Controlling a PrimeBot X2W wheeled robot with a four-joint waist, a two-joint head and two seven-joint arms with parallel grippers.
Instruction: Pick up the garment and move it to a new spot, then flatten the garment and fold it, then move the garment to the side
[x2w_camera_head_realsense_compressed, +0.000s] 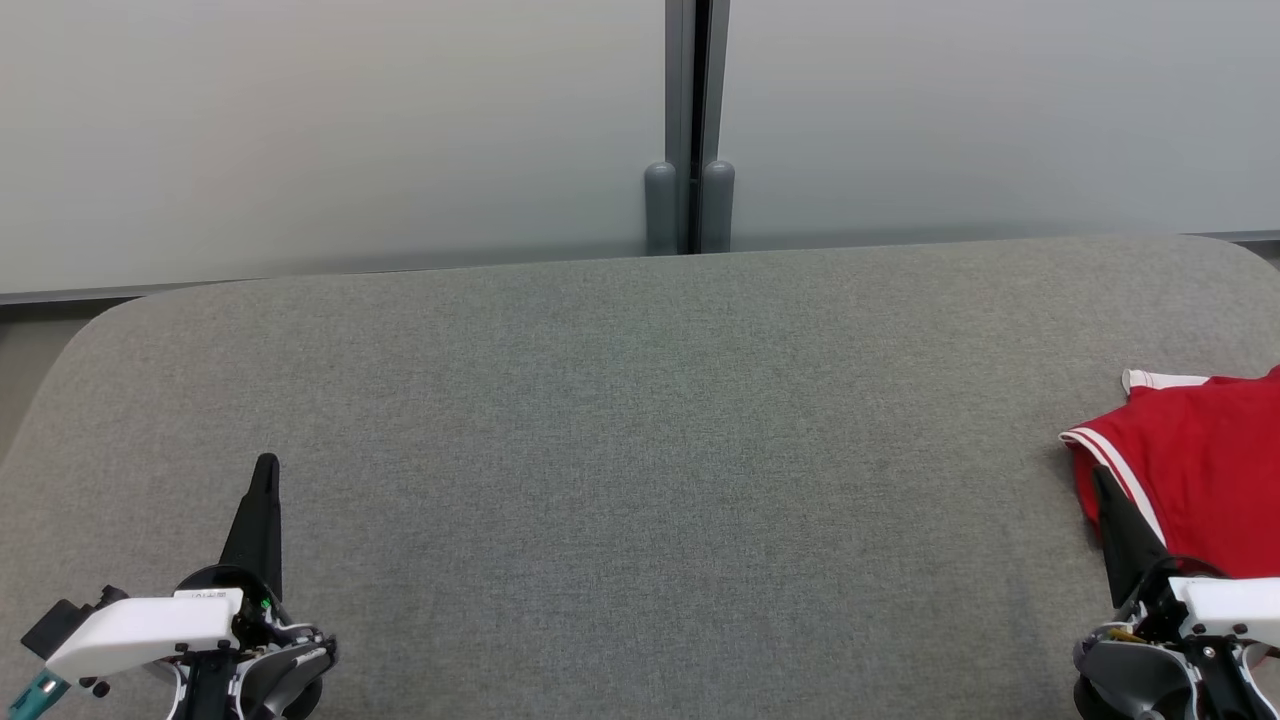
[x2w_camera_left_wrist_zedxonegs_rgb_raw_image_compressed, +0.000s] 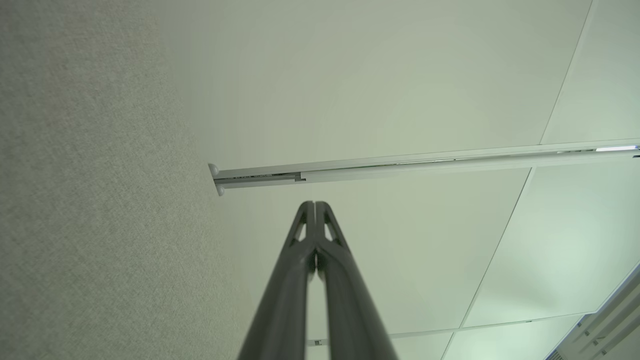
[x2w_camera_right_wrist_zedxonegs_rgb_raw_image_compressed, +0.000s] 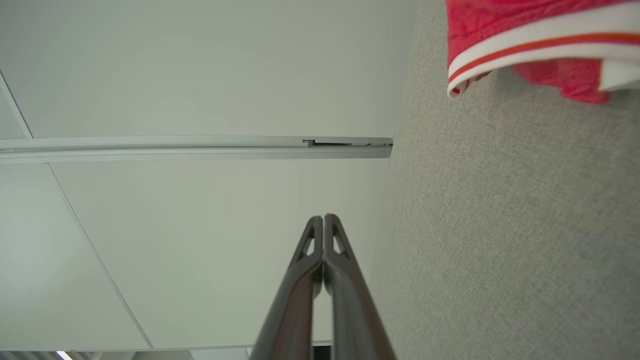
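Observation:
The garment is red with white and red striped trim, lying bunched at the right edge of the grey fabric surface; part of it runs out of the head view. In the right wrist view the garment sits at the top right. My right gripper is shut and empty at the lower right, its tip just left of the garment's trimmed edge; whether it touches the cloth is unclear. At the lower left my left gripper is shut and empty, far from the garment. Both wrist views show fingertips pressed together: left gripper, right gripper.
A pale frosted wall with a dark vertical post stands behind the surface's far edge. The surface has rounded corners at the far left and far right. Wide grey fabric lies between the two grippers.

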